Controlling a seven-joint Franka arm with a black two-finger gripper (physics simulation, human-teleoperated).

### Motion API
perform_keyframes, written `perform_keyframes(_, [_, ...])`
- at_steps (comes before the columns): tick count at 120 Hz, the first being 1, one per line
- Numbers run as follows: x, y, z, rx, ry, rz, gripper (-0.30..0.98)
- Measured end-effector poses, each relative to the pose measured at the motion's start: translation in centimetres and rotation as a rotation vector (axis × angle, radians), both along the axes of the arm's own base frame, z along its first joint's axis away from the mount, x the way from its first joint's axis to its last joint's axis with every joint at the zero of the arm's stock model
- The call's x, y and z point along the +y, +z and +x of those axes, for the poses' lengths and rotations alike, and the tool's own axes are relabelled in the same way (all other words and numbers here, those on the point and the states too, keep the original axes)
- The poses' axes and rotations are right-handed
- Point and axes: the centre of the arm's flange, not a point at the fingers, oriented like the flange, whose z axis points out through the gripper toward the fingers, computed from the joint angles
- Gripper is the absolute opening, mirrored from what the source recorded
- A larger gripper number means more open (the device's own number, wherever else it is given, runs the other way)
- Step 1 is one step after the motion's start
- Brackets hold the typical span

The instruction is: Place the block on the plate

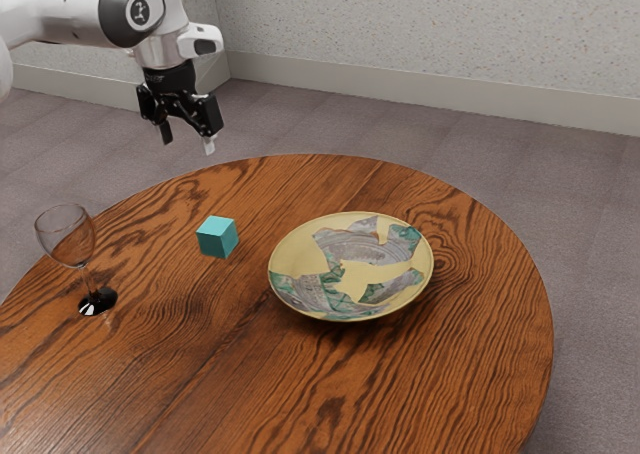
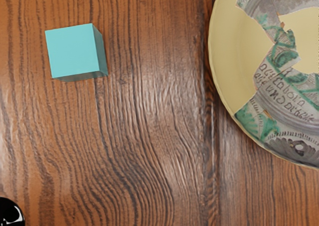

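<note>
High over the table's far edge in the exterior view, my gripper (image 1: 188, 142) hangs with its two fingers spread apart and nothing between them. The teal block (image 1: 217, 237) rests on the wood, below the gripper's height and apart from it. A patterned yellow, grey and green plate (image 1: 350, 266) lies on the table toward the exterior view's right of the block, not touching it. In the wrist view the block (image 2: 75, 51) and part of the plate (image 2: 225, 69) appear with bare wood between them.
A wine glass (image 1: 68, 238) stands upright on the round wooden table (image 1: 230, 374), toward the exterior view's left of the block. Its dark base (image 2: 10, 215) is partly visible in the wrist view. A wall (image 1: 430, 34) rises behind the table.
</note>
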Motion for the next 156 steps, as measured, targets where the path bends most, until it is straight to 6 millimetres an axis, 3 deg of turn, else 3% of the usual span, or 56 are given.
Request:
perform_keyframes(34, [0.1, -0.4, 0.2, 0.003, -0.025, -0.007, 0.69])
perform_keyframes(48, [2.7, -2.4, 1.1, 0.026, 0.013, 0.000, 0.69])
perform_keyframes(68, [7.5, -8.0, 3.5, 0.053, 0.074, 0.013, 0.69])
perform_keyframes(83, [9.8, -11.3, 5.6, 0.043, 0.092, 0.020, 0.69])
perform_keyframes(101, [10.0, -16.4, 8.7, 0.043, 0.084, 0.007, 0.69])
perform_keyframes(123, [11.7, -22.3, 9.8, 0.048, 0.104, -0.022, 0.69])
perform_keyframes(135, [12.0, -24.4, 10.4, 0.032, 0.113, -0.046, 0.69])
perform_keyframes(156, [12.0, -26.2, 11.2, 0.006, 0.111, -0.057, 0.69])
